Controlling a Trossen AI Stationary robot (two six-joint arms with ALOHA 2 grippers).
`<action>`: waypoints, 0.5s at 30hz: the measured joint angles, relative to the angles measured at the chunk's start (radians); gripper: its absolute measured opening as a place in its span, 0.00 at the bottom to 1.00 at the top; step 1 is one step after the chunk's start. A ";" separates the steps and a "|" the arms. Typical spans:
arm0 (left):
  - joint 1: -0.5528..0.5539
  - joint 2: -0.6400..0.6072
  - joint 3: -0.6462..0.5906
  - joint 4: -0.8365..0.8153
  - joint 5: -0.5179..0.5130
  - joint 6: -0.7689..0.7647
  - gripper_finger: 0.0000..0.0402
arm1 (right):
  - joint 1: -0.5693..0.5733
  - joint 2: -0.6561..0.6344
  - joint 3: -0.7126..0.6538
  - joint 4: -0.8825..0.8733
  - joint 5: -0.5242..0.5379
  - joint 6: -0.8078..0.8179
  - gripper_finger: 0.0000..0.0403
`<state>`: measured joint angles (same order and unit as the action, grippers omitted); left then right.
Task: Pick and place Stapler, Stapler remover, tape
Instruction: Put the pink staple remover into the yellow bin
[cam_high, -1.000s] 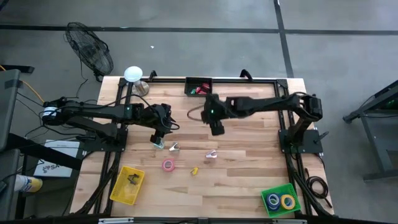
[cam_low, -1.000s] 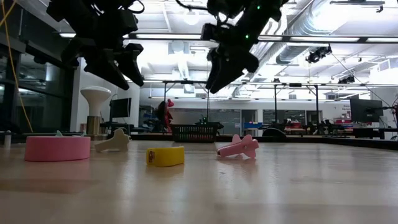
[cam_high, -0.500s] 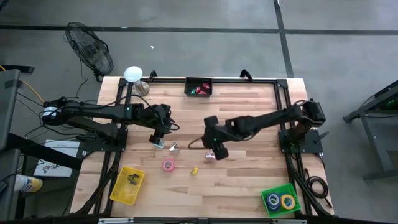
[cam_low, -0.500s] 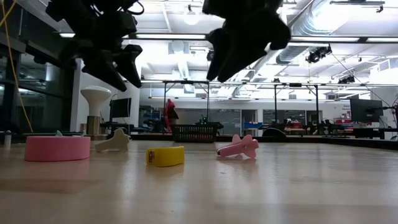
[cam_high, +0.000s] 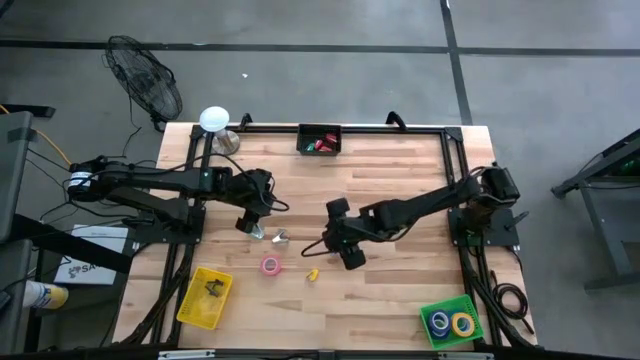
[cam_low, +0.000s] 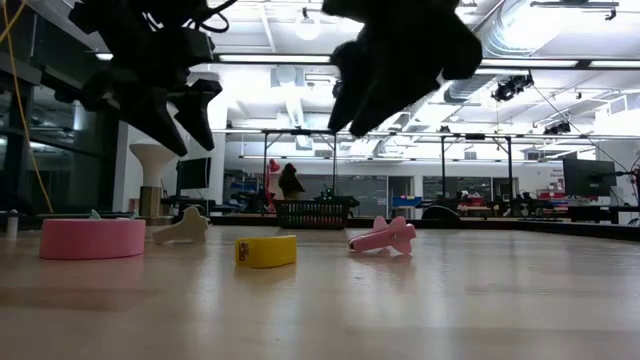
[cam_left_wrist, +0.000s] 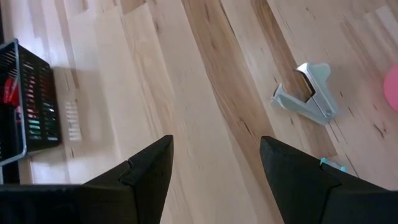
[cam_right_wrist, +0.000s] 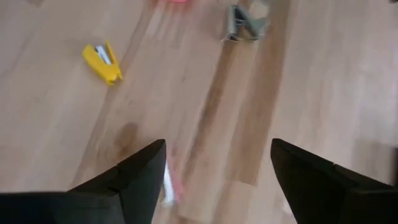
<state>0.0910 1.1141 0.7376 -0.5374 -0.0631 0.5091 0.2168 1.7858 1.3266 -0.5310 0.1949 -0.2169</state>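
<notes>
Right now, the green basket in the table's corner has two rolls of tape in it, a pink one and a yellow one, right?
Not quite. The green plastic basket does hold two rolls, but they are a blue tape ring and a yellow tape ring. The pink tape ring lies out on the wooden table. The high view shows this.

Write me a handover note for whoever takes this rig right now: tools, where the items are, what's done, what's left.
Right tool: open, empty, above the pink staple remover mid-table.
Left tool: open, empty, above the table's left half, next to the silver staple remover.
Placed: two tape rolls in the green basket; one item in the yellow bin; red and green items in the black basket.
On the table: pink tape roll, yellow stapler, both staple removers.
Next, probably: right tool takes the pink staple remover.
</notes>
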 joint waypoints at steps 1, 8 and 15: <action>0.000 0.000 0.000 -0.005 0.000 -0.002 0.59 | 0.002 0.011 0.000 0.000 -0.006 0.000 0.71; 0.000 0.000 0.000 -0.028 -0.009 -0.017 0.59 | 0.005 0.092 0.000 -0.002 -0.044 0.017 0.75; 0.000 0.000 0.000 -0.033 -0.011 -0.017 0.59 | 0.004 0.151 0.000 -0.035 -0.089 0.082 0.75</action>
<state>0.0910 1.1141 0.7376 -0.5707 -0.0742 0.4923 0.2210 1.9372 1.3266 -0.5659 0.1055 -0.1347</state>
